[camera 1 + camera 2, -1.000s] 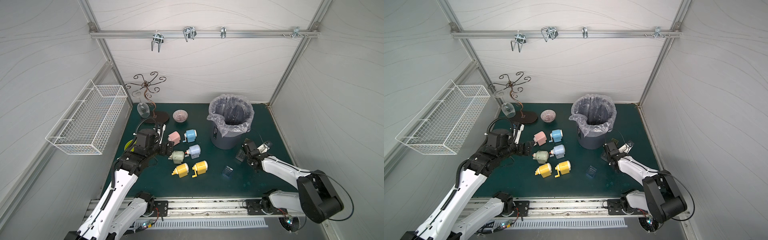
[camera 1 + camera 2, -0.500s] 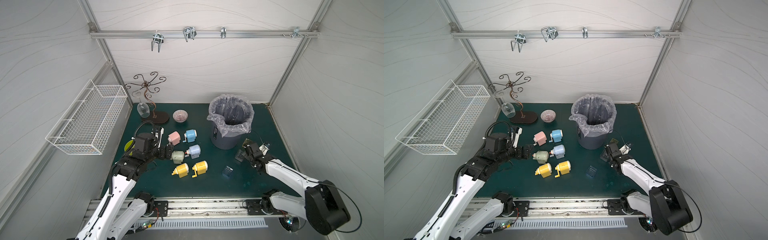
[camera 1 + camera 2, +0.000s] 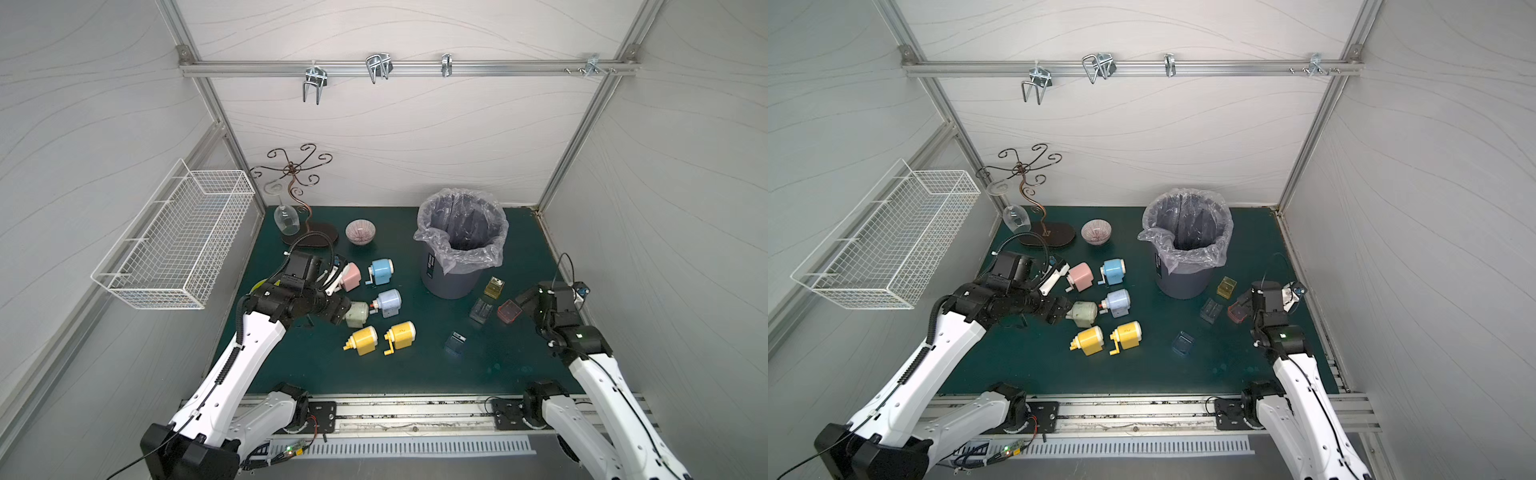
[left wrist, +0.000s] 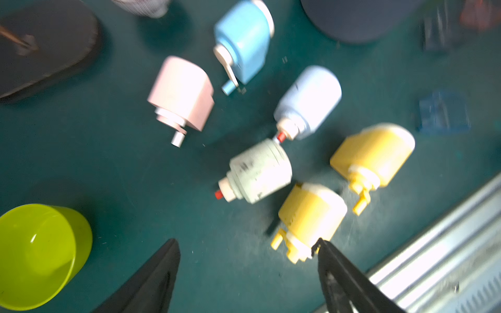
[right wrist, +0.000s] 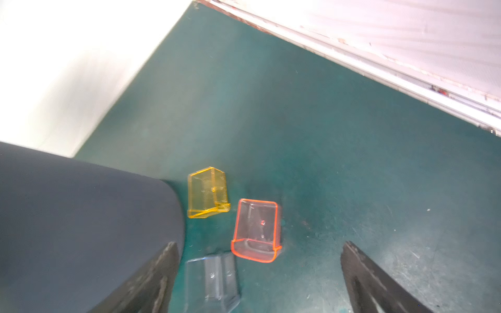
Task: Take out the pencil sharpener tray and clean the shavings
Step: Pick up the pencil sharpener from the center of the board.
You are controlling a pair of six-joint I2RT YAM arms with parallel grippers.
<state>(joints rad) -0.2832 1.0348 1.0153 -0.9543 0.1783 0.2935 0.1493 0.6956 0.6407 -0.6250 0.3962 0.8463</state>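
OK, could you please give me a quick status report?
Left gripper open, empty, just short of pale green sharpener. Right gripper open beside red tray. Yellow sharpener crowds left approach.

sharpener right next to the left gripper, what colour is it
The sharpener is pale mint green with dark scuffs; the left wrist view shows it best.

You are looking into a robotics lab test cell: white panel walls (image 3: 395, 137) braced by aluminium framing (image 3: 498, 67), a green work mat (image 3: 415, 374), and a base rail (image 3: 415, 409) carrying a left arm (image 3: 232, 365) and a right arm (image 3: 611, 395).
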